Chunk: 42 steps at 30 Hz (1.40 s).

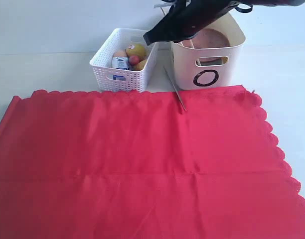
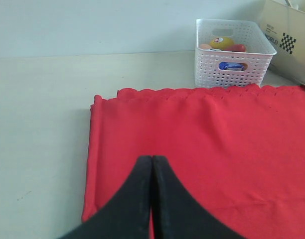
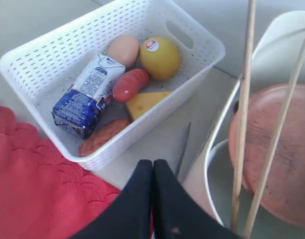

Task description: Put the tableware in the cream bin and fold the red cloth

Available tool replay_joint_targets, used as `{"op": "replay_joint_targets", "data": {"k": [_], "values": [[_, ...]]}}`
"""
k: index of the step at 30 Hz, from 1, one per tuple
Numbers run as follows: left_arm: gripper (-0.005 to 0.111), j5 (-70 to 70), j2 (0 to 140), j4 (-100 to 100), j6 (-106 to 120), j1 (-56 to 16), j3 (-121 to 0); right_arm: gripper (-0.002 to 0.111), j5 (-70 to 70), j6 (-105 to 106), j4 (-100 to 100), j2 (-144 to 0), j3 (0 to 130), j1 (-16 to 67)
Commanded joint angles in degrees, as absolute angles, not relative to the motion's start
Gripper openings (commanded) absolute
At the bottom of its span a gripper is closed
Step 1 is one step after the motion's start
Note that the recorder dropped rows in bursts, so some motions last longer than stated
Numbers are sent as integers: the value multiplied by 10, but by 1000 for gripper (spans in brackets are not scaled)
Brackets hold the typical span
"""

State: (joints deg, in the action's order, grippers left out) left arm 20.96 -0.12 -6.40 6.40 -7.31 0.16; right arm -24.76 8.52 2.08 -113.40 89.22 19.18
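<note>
Right now my right hand [image 1: 150,37], closed on nothing, hangs upper centre; knife [image 1: 175,89] lies just below, slanting down-right onto the cloth [image 1: 142,159]; this side is nearer.

A pale, off-white tabletop [image 1: 43,69] carries everything here. Most of its near side is covered by a big red cloth [image 1: 142,159], spread flat with scalloped edges along the far and right sides. Just beyond the cloth's far edge stand a white basket [image 1: 132,79] and, to its right, a cream bin [image 1: 185,69]. A knife [image 1: 173,85] lies in the gap between them, its near end resting on the cloth's edge.
</note>
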Motion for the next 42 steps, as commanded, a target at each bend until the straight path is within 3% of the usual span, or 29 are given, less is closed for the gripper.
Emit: {"op": "replay_joint_targets", "data": {"k": [1, 4, 11, 14, 28, 42], "values": [[0, 204, 0, -63, 61, -76, 0, 0, -252, 88, 34, -1140, 891, 192], [0, 204, 0, -63, 61, -76, 0, 3, -273, 78, 51, -1157, 891, 200], [0, 204, 0, -63, 61, -76, 0, 33, -292, 34, 56, -1200, 891, 207], [0, 204, 0, -63, 61, -76, 0, 39, -300, 49, 56, -1218, 891, 207], [0, 204, 0, -63, 61, -76, 0, 39, -298, 59, 3, -1282, 891, 207], [0, 204, 0, -63, 61, -76, 0, 39, -284, -91, -140, -1290, 891, 207]]}}
